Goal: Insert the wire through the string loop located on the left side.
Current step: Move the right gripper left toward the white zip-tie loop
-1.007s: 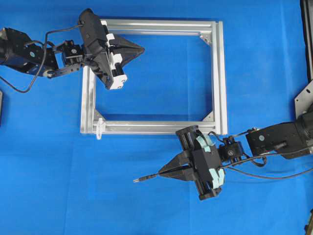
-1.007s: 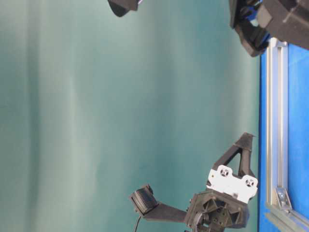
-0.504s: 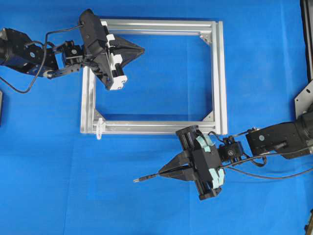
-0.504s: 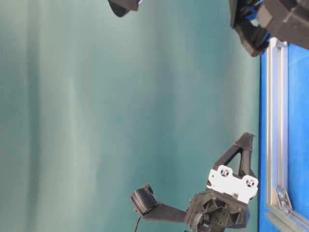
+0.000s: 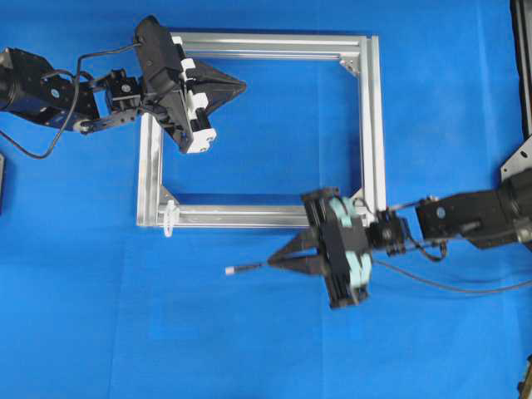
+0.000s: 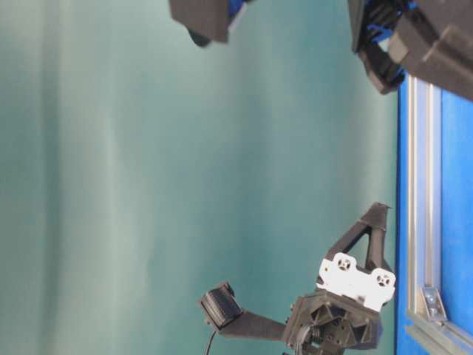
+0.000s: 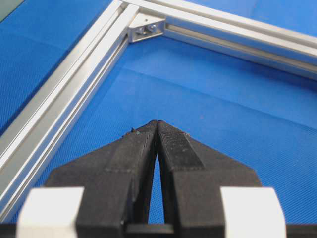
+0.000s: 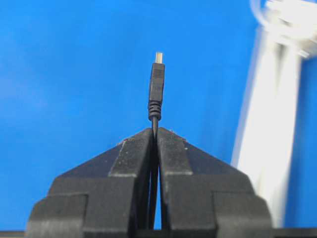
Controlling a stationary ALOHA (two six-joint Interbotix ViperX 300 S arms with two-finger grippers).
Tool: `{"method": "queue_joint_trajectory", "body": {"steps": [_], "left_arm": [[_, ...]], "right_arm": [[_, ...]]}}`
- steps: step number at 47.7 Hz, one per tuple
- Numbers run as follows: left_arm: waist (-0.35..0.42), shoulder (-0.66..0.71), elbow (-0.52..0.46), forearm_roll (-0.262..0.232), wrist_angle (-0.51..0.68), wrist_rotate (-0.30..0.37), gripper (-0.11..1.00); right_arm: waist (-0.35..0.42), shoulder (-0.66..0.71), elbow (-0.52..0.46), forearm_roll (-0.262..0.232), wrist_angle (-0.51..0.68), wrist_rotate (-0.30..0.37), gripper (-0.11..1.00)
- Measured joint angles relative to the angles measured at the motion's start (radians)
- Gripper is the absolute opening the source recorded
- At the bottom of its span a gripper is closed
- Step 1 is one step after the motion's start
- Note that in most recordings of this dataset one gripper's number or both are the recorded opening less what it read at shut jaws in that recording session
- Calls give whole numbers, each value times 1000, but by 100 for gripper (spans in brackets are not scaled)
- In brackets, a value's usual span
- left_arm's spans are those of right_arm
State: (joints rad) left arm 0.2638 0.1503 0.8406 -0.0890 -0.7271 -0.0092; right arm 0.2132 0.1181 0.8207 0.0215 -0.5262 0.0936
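Wire (image 5: 249,268) is clamped between the closed jaws of the right gripper (image 5: 274,263), with its slim plug and bright metal tip sticking out past the fingertips toward the left edge of the blue tabletop (image 5: 100,332). In the right wrist view the plug stands straight out beyond the pinched fingers (image 8: 131,158), and the thin black cord runs back between them. The rest of the wire trails off behind the right arm toward the right edge of the tabletop.

The string loop (image 5: 169,218) hangs at the front left corner of the silver frame (image 5: 370,125), touching the frame's rail. The plug tip sits near that loop but apart from it, to its right and a little closer to the front edge of the tabletop.

The left gripper (image 5: 237,84) is pressed shut with nothing in it, hovering inside the frame near its back left corner. In the left wrist view its fingertips (image 7: 143,141) meet above bare blue cloth, with a metal corner bracket (image 7: 147,28) ahead of them.
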Motion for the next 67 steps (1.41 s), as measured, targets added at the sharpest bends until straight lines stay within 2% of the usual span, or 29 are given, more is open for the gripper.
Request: {"method": "queue_joint_trajectory", "body": {"steps": [13,22,38,67], "left_arm": [[-8,0,2,0,0,0,0],[-8,0,2,0,0,0,0],[-8,0,0,0,0,0,0],[-8,0,2,0,0,-2,0]], "right_arm": [[-95,-2,14,-2,-17,0,0],[-120,0,32,0,-55,0,0],[-120,0,32,3,-66,2,0],[-120,132,-152,3,-64,2,0]]}}
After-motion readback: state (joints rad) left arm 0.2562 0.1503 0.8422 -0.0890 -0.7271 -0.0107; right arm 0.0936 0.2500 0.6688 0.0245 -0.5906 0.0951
